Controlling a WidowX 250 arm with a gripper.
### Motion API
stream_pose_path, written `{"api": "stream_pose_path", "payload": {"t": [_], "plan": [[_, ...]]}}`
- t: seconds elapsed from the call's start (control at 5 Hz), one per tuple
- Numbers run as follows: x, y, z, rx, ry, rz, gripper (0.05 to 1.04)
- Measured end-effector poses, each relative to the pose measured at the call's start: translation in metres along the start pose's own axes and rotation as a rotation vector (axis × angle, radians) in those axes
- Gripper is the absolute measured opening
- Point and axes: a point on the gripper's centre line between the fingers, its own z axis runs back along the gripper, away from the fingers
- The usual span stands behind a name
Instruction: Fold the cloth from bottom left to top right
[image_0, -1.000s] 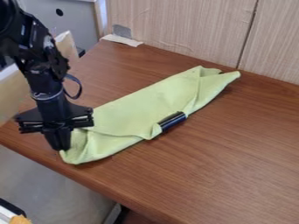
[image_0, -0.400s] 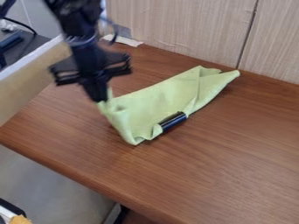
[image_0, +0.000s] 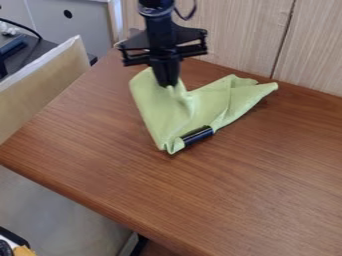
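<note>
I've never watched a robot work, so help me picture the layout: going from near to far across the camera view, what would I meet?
Table's front edge → black cylinder → robot's hand → wooden wall. The green cloth overlaps the cylinder and hand, so I left it out.

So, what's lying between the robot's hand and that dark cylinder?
Just green cloth: in the camera view, its bunched folds run from the hand down to the dark cylinder at its lower edge.

Pale wood-grain panels (image_0: 220, 35) stand behind a brown table (image_0: 220, 200).
</note>
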Motion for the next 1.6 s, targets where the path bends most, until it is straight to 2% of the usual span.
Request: {"api": "stream_pose_path", "payload": {"t": [0.2, 0.4, 0.8, 1.0, 1.2, 1.6], "plan": [[0.011, -0.022, -0.024, -0.004, 0.02, -0.019, 0.065], [0.02, -0.032, -0.045, 0.013, 0.035, -0.037, 0.065], [0.026, -0.038, -0.083, 0.039, 0.089, -0.082, 0.064], [0.028, -0.041, -0.091, 0.039, 0.102, -0.101, 0.087], [0.027, -0.044, -0.09, 0.024, 0.116, -0.123, 0.246], [0.021, -0.038, -0.092, 0.047, 0.139, -0.132, 0.821]]}}
